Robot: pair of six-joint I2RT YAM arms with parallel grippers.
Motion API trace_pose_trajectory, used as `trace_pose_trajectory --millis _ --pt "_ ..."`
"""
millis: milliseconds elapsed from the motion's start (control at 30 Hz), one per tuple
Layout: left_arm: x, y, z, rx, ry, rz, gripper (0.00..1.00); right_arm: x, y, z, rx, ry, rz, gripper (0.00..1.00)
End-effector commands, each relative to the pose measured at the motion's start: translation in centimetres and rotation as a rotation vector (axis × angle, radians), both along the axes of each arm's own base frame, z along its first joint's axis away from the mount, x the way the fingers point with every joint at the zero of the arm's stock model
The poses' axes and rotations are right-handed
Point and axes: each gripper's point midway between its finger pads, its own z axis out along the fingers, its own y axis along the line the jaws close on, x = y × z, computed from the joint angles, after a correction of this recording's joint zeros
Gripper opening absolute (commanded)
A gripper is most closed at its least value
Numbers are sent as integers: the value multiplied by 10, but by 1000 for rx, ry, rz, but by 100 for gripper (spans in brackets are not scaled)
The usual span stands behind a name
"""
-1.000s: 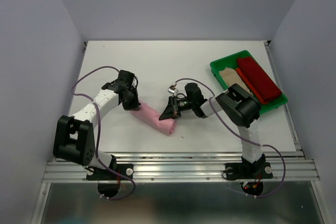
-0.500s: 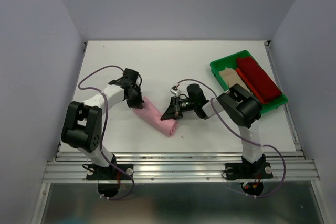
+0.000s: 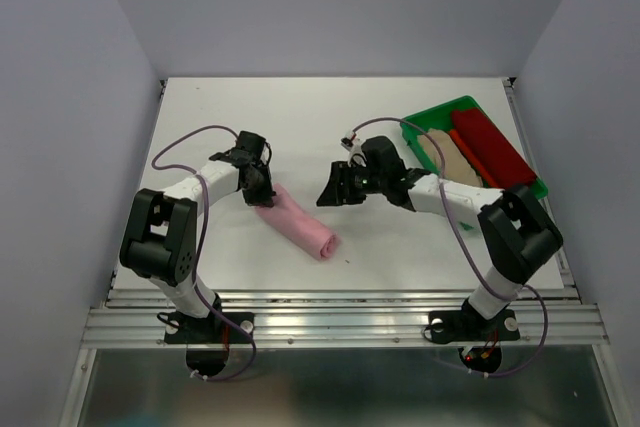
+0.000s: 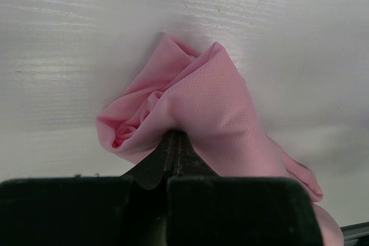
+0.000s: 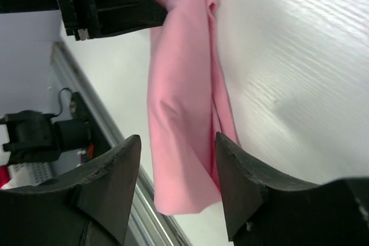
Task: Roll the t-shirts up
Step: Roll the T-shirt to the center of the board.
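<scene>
— Jaws first: the left jaws are clenched on the upper-left end of the pink t-shirt (image 3: pixel 298 225), and the cloth bunches into loose folds right at the pinch.
— Where does the shirt lie?
— On the white tabletop (image 3: pixel 300 117), as a soft sausage-shaped roll running diagonally from that pinch down toward the near edge.
— What could spoil it?
— I judge that a tug or lift from the left would drag the layers out. It is a thin, limp knit with a fine dimpled weave, and nothing keeps it wound. The tabletop looks smooth, with only a faint grain, so the whole roll may slide rather than tighten.
— And further right?
— The right jaws are spread with nothing between them, hovering just beside the roll without touching it. That leaves the lower-right end unsupported. The right wrist view shows a long edge lying loose along the roll. That flap might fall open, or catch a finger if the jaws come in low.
— Beyond that?
— A green tray (image 3: pixel 435 112) of hard plastic with a raised rim holds a beige t-shirt (image 3: pixel 445 150) and a dark red t-shirt (image 3: pixel 492 152), long bundles side by side. The right arm (image 3: pixel 450 195) runs close along the tray's near-left side, so a careless swing could nudge it.
</scene>
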Motion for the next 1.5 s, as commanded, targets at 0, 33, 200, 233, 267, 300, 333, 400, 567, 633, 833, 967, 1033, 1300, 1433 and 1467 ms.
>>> trace_pose_trajectory --millis 0,33,200,233,267,300,333,400,567,633,833,967,1033,1300,1433,1467 --pt "14 -5 14 -10 -47 -1 0 7 -27 3 -297 -173 -113 52" --pt "15 -5 14 -9 -51 -2 0 -7 -15 7 -318 -217 -62 44" --pt "17 -5 16 -7 -52 -1 0 -28 6 4 -373 -257 6 1" --pt "17 -5 16 -8 -53 -3 0 -29 9 2 -386 -267 10 1" --pt "16 -5 16 -7 -50 -4 0 -39 16 1 -397 -281 37 1" --pt "17 -5 16 -6 -49 -3 0 -38 15 -3 -439 -299 32 1" --pt "17 -6 16 -7 -50 -4 0 -41 18 -6 -456 -308 41 1" --pt "18 -5 16 -2 -49 -6 0 -45 25 -4 -472 -337 58 1" --pt "19 -5 16 3 -49 -5 0 -48 29 -14 -493 -330 79 1" --pt "19 -4 15 5 -46 -4 0 -47 22 -26 -529 -317 56 1" --pt "19 -4 14 9 -45 -11 0 -45 -10 -59 -654 -299 -22 1" --pt "19 -4 12 9 -42 -13 0 -53 -19 -74 -673 -268 -23 1" --pt "18 -5 12 8 -40 -13 0 -56 -23 -83 -683 -255 -22 1" --pt "17 -4 11 6 -41 -13 0 -58 -33 -96 -710 -260 -24 1" --pt "12 -3 9 6 -31 -11 0 -59 -44 -100 -720 -318 5 1" --pt "11 -4 8 2 -29 -13 0 -59 -46 -99 -712 -341 5 1"
